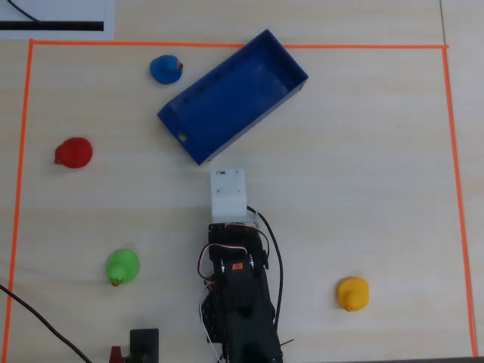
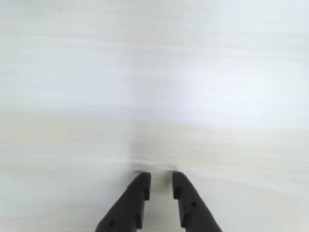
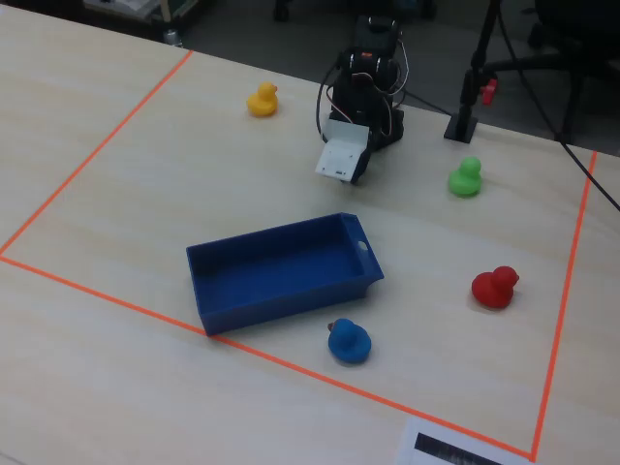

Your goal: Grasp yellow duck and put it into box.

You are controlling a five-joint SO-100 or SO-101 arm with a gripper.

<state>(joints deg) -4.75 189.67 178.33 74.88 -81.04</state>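
Note:
The yellow duck (image 1: pixel 353 293) sits on the table right of the arm in the overhead view, and at the back, just left of the arm, in the fixed view. The dark-blue box (image 1: pixel 234 94) lies empty and at an angle ahead of the arm; it also shows in the fixed view (image 3: pixel 281 266). The arm (image 1: pixel 238 287) is folded back, and its white wrist mount (image 1: pixel 228 193) hides the fingers from above. In the wrist view my gripper (image 2: pixel 161 178) points at bare table. Its jaws stand nearly together with a narrow gap and nothing between them. The duck is well off to the side of it.
A blue duck (image 1: pixel 165 69) sits left of the box, a red duck (image 1: pixel 74 152) at the left and a green duck (image 1: pixel 122 266) left of the arm. Orange tape (image 1: pixel 454 151) borders the work area. A black stand (image 1: pixel 144 344) and cables lie by the arm's base.

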